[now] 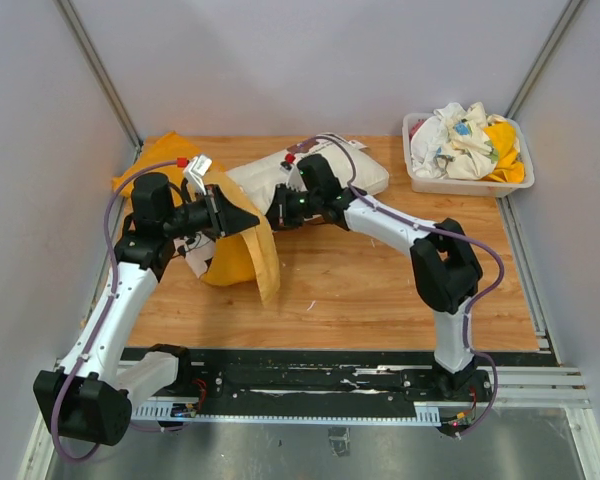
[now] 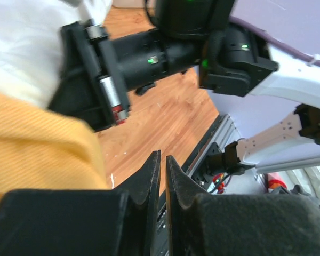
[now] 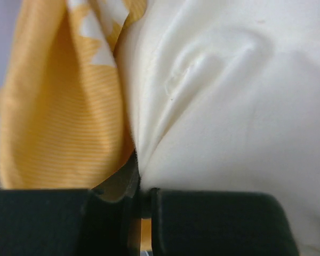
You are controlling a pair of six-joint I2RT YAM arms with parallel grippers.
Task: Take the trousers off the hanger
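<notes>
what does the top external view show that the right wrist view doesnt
Only the top external view: the left arm and right arm whole, the wooden table, and the bin of clothes at its far right corner. Only the right wrist view: the right gripper close up, shut right where two fabrics meet. Both: the yellow pillowcase against the cream pillow.

The pillowcase is finely ribbed, matt yellow cloth. Beside it, the cream fabric (image 3: 234, 117) looks smooth, perhaps cotton. The table (image 1: 380, 290) is satin wood.
</notes>
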